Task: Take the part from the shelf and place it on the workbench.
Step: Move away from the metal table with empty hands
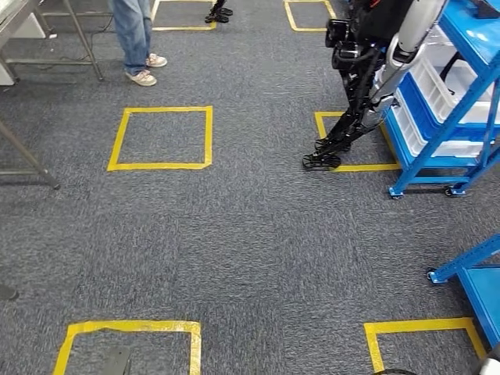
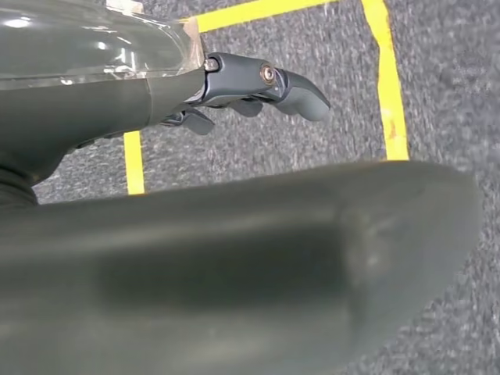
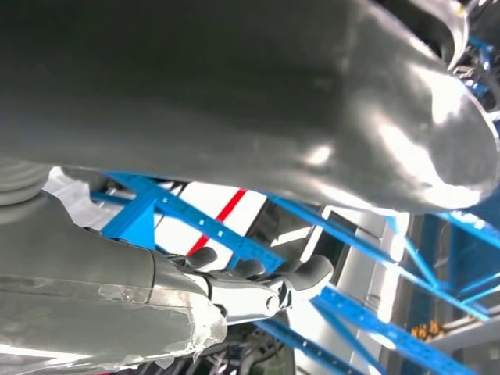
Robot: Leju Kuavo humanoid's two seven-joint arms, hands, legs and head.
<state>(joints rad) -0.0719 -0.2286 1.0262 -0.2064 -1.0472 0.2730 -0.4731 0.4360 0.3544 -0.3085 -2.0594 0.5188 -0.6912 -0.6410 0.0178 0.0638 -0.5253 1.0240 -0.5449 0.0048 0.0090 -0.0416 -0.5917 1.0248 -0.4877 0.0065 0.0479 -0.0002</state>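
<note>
Left hand [image 2: 176, 94] over grey carpet [image 2: 283, 148], right hand [image 3: 224, 293] near blue shelf [image 3: 176, 211] — fingers spread, empty.

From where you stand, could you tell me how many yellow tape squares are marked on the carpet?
6: centre-left square, one under the other robot's feet, near-left, near-right, two cut off along the far edge; more may lie beyond the picture.

Grey carpet [image 1: 253, 234] is marked with yellow taped squares [image 1: 160, 138]. A blue wheeled rack [image 1: 454, 117] with white bins is seen at upper right, metal table legs [image 1: 30, 160] at upper left.
</note>
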